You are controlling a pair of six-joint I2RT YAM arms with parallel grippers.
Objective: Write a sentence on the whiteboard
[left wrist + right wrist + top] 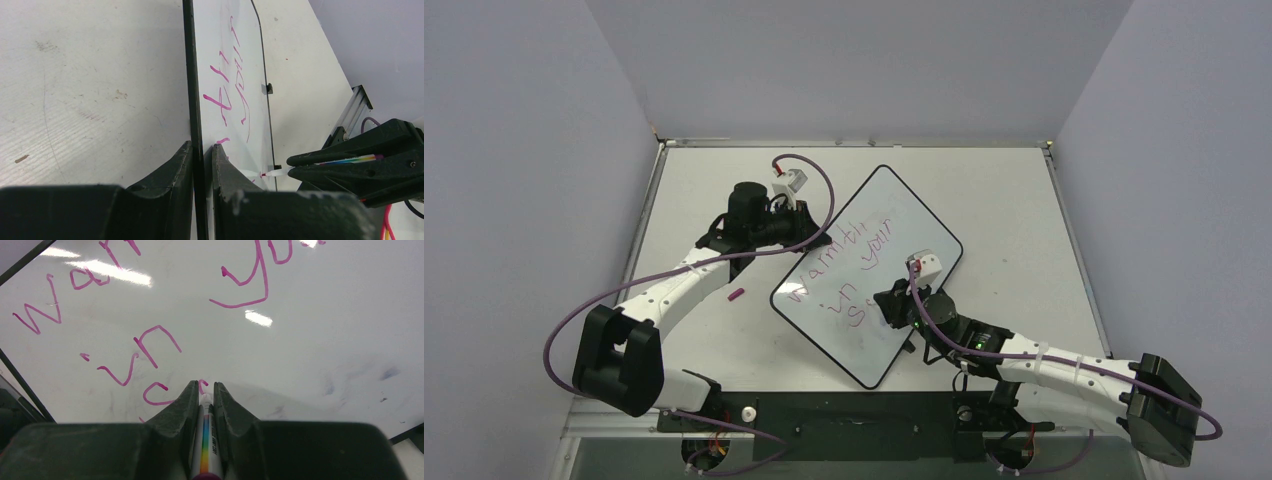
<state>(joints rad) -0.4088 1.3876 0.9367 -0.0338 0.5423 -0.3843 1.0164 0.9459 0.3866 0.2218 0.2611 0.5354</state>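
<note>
The whiteboard is held up, turned like a diamond, over the table. The sentence runs across it in pink marker, and its lowest line is only a few letters long. My left gripper is shut on the whiteboard's upper-left rim; in the left wrist view the left gripper has one finger on each side of the black edge. My right gripper is shut on a white marker with a rainbow stripe. The marker's tip touches the whiteboard at the end of the lowest line of the sentence.
A small pink marker cap lies on the off-white table left of the board. Faint purple smudges mark the board's right part. Grey walls close in the table on three sides.
</note>
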